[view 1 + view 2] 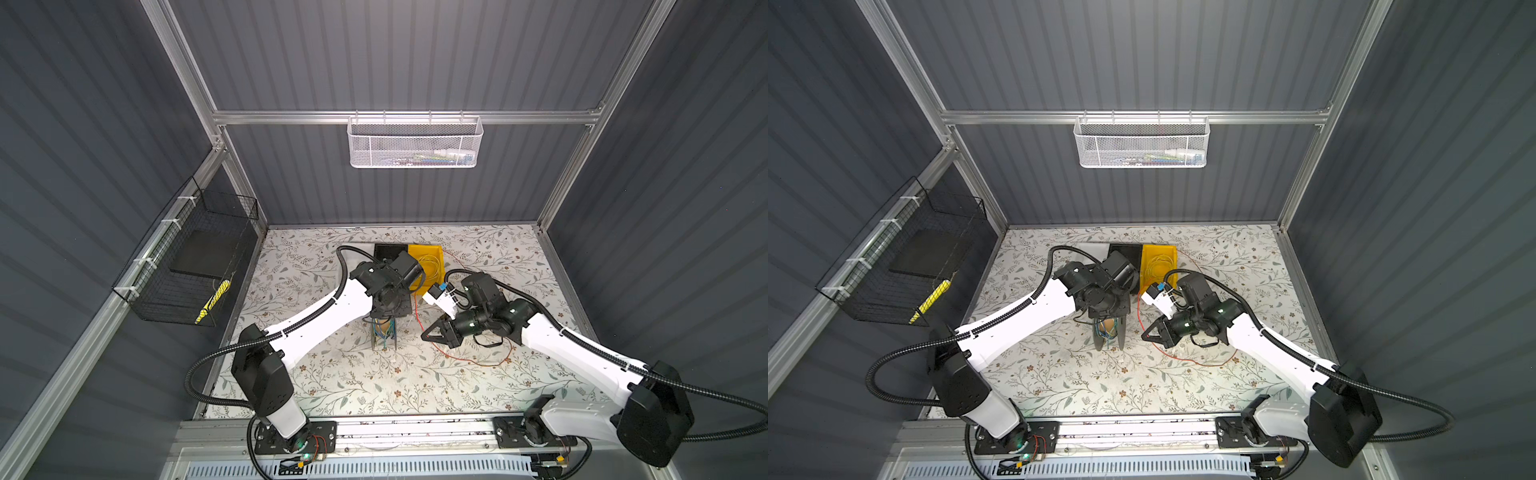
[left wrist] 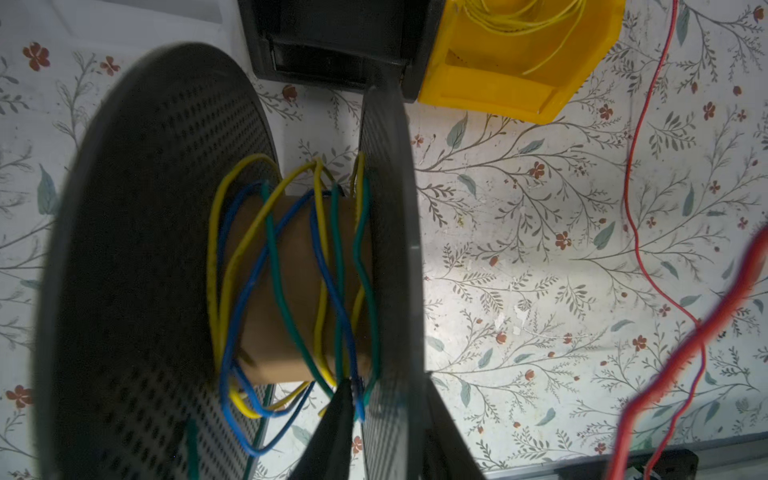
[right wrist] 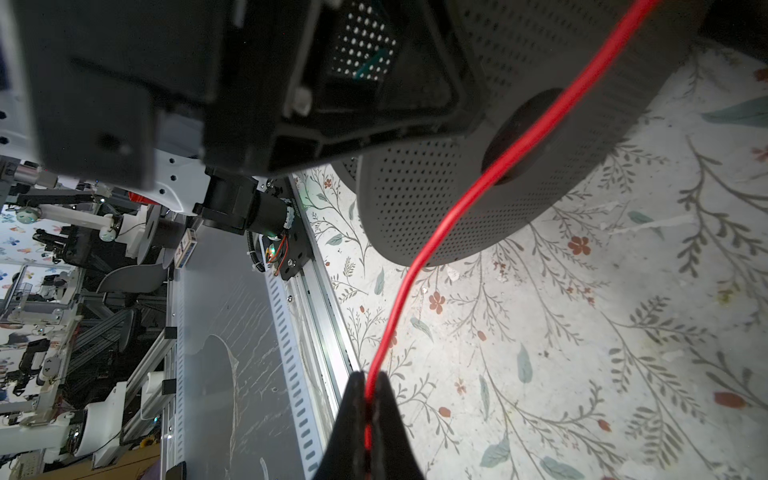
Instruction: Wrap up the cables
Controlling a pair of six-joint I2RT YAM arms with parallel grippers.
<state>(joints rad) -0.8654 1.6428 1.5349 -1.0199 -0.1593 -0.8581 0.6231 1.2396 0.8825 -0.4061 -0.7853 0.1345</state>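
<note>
A spool (image 1: 384,334) with two dark perforated flanges (image 2: 145,270) and a cardboard core (image 2: 291,291) stands mid-table, loosely wound with yellow, blue and green cables (image 2: 270,232). My left gripper (image 2: 388,382) comes down from above and straddles one flange. One finger sits between the flanges and the other outside, with a gap showing, so it is open. My right gripper (image 3: 370,378) is shut on the red cable (image 3: 415,266) just right of the spool (image 1: 1108,332). That red cable (image 1: 465,361) trails in loops over the table.
A yellow bin (image 1: 436,249) holding a coil of thin pale-yellow wire and a black bin (image 1: 388,249) stand behind the spool. A black wire basket (image 1: 187,270) hangs on the left wall. A white mesh basket (image 1: 415,141) hangs on the back wall.
</note>
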